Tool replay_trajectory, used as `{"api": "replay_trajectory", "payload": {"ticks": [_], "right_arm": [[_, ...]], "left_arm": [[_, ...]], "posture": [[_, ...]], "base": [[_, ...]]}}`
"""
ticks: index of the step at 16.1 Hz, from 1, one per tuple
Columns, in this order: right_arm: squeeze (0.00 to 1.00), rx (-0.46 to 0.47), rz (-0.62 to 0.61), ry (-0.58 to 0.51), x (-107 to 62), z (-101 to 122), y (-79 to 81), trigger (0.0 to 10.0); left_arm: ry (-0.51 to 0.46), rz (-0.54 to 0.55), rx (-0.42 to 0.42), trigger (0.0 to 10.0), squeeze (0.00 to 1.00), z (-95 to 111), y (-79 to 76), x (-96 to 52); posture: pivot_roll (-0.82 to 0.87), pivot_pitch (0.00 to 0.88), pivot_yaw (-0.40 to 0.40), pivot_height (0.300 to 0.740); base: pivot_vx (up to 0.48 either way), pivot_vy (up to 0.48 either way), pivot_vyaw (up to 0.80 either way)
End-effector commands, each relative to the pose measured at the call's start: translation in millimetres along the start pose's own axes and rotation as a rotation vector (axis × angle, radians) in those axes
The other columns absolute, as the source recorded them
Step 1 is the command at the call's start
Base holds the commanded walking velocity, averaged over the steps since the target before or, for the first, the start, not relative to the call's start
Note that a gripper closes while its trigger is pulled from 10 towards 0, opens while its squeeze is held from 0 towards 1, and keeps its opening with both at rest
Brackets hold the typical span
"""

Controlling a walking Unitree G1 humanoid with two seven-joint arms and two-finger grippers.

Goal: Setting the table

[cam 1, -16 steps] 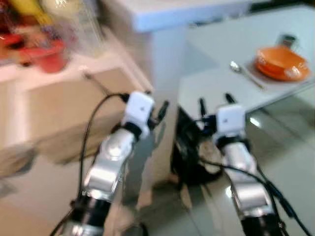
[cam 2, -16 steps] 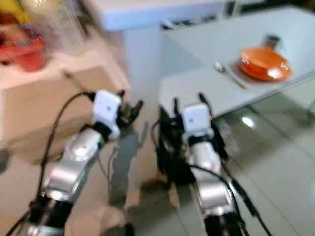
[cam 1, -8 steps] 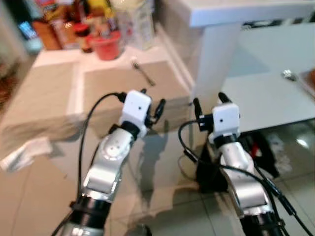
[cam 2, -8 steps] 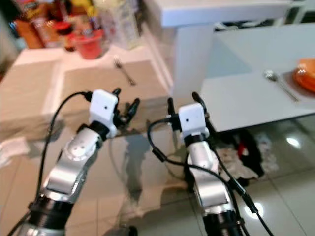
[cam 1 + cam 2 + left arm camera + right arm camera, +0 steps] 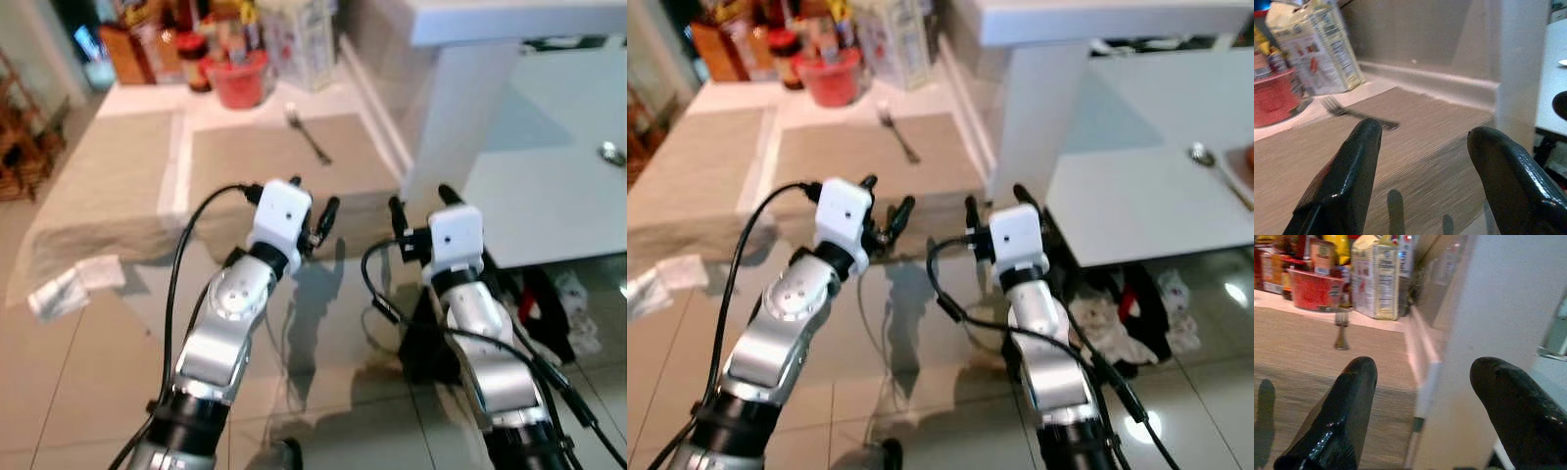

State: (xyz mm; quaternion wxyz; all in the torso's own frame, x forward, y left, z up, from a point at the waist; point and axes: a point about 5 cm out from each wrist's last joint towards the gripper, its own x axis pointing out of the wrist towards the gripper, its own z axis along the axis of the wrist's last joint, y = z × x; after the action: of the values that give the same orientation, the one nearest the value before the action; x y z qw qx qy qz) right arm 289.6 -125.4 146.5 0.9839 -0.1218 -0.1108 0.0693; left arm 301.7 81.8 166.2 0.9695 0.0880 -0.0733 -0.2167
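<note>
A silver fork [image 5: 307, 136] lies on a beige placemat [image 5: 265, 171] at the far side of a low table, in front of a red bowl [image 5: 238, 78] and a carton [image 5: 309, 39]. My left gripper [image 5: 315, 204] hovers open and empty over the placemat's near edge. My right gripper [image 5: 421, 201] is open and empty too, at the table's right corner beside a white column [image 5: 470, 98]. In the left wrist view the fork [image 5: 1354, 113] sits ahead beyond the tip of the left finger. In the right wrist view the fork [image 5: 1341, 330] lies ahead, off to one side.
A white table [image 5: 549, 196] stands to the right with a spoon [image 5: 1202, 155] and an orange bowl's edge [image 5: 1246, 164]. Bottles and jars [image 5: 157, 39] crowd the back. A second placemat [image 5: 98, 176] lies left. Crumpled white paper [image 5: 59, 289] is on the floor; dark clutter [image 5: 549, 313] lies under the white table.
The camera has swung left: the white table with its bowl and spoon slid to the right edge, and the placemat with the fork slid to the right too. Both arms keep the same pose.
</note>
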Motion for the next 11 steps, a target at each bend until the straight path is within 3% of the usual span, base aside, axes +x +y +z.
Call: {"api": "replay_trajectory", "payload": {"ticks": [1, 5, 7, 9, 11], "right_arm": [[0.00, 0.013, 0.008, 0.005, 1.7, 0.5, 2.2, 10.0], [0.00, 0.031, 0.012, 0.008, 2.9, -0.4, 2.5, 10.0], [0.00, 0.016, 0.009, 0.013, 3.9, -0.9, 2.0, 10.0], [0.00, 0.011, 0.012, 0.011, 4.5, -0.5, 2.8, 10.0], [0.00, 0.011, 0.019, 0.018, 3.9, -2.4, 3.3, 10.0]], "left_arm": [[-0.008, 0.012, 0.010, 10.0, 0.00, 3.6, 2.1, 0.6], [-0.001, 0.010, 0.006, 10.0, 0.00, 2.7, 3.2, 1.4], [-0.001, 0.002, 0.011, 10.0, 0.00, 2.5, 2.8, 1.5], [0.007, 0.023, -0.006, 10.0, 0.00, 1.3, 4.5, 1.0], [0.017, 0.041, -0.016, 10.0, 0.00, 0.4, 5.5, 0.8]], "posture": [[0.00, 0.038, 0.039, 0.740], [0.00, 0.028, 0.039, 0.740], [0.00, 0.027, 0.039, 0.740], [0.00, 0.021, 0.039, 0.740], [0.00, 0.016, 0.040, 0.740]], "base": [[0.000, 0.000, 0.60], [0.000, 0.000, 0.59], [0.311, 0.000, 0.55], [0.456, 0.000, 0.00], [0.321, 0.352, 0.00]]}}
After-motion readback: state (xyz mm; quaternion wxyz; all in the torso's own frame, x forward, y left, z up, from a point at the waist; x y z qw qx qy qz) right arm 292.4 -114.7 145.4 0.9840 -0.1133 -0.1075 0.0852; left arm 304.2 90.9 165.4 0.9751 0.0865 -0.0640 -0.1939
